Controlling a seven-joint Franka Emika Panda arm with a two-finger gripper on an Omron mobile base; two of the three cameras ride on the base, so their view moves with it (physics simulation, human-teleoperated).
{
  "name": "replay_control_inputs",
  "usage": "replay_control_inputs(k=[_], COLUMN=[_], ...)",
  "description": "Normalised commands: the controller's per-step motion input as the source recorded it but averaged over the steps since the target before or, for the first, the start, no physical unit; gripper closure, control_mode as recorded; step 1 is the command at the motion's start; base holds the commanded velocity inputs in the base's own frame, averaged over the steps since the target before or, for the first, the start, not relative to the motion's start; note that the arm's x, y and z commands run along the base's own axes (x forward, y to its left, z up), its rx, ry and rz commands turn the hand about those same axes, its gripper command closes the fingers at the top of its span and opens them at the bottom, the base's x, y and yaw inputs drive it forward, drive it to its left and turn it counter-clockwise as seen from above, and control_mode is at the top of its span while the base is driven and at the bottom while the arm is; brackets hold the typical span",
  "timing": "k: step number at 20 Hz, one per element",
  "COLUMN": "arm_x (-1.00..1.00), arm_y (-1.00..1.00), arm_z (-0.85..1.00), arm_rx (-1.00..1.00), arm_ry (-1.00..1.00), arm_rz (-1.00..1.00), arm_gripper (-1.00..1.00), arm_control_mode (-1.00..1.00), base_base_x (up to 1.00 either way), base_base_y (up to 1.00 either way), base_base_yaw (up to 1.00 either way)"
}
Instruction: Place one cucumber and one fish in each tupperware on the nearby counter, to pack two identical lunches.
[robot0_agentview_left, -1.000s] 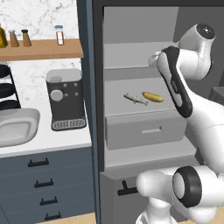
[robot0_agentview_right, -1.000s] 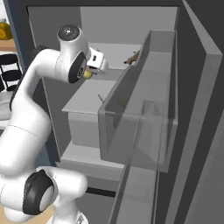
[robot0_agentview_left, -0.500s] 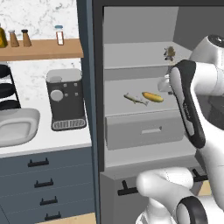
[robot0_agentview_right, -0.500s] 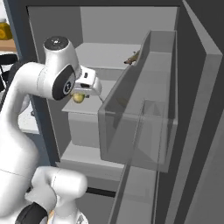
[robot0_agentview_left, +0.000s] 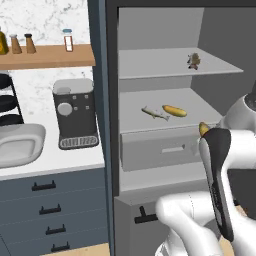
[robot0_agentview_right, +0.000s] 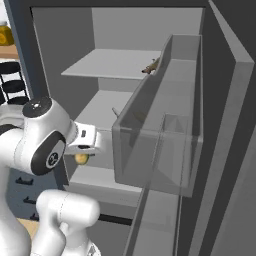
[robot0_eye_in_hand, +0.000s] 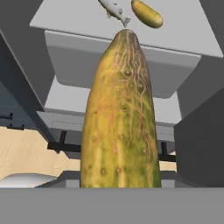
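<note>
Near fridge front, our gripper (robot0_agentview_right: 82, 150) clamps cucumber (robot0_eye_in_hand: 120, 118), jaws part-closed. Second cucumber (robot0_agentview_left: 174, 110) and fish (robot0_agentview_left: 155, 113) lie on middle shelf (robot0_agentview_left: 200, 102). Transport step: next we carry left to tupperware (robot0_agentview_left: 20, 145) on counter (robot0_agentview_left: 60, 160).

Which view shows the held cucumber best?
The hand view: the held cucumber runs up its middle, skin plain to see. The left base view shows just its tip above the arm; the right base view shows a small yellow bit under the hand.
</note>
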Motion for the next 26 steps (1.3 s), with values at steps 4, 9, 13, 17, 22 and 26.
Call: replay_control_inputs(k=[4, 9, 13, 17, 22, 26], arm_x=[-0.32, 0.00, -0.06, -0.34, 0.00, 0.00], arm_y=[0.07, 0.00, 0.02, 0.11, 0.00, 0.00], arm_z=[-0.30, -0.06, -0.03, -0.09, 0.00, 0.00], arm_rx=[-0.01, 0.00, 0.00, 0.00, 0.00, 0.00], arm_ry=[0.05, 0.00, 0.00, 0.00, 0.00, 0.00], arm_rz=[0.01, 0.00, 0.00, 0.00, 0.00, 0.00], arm_gripper=[1.00, 1.00, 1.00, 1.00, 1.00, 1.00], arm_control_mode=[-1.00, -1.00, -1.00, 1.00, 1.00, 1.00], base_base_x=[0.00, 0.00, 0.00, -0.49, -0.71, -0.19], base_base_y=[0.00, 0.00, 0.00, 0.27, 0.90, 1.00], base_base_yaw=[0.00, 0.00, 0.00, 0.00, 0.00, 0.00])
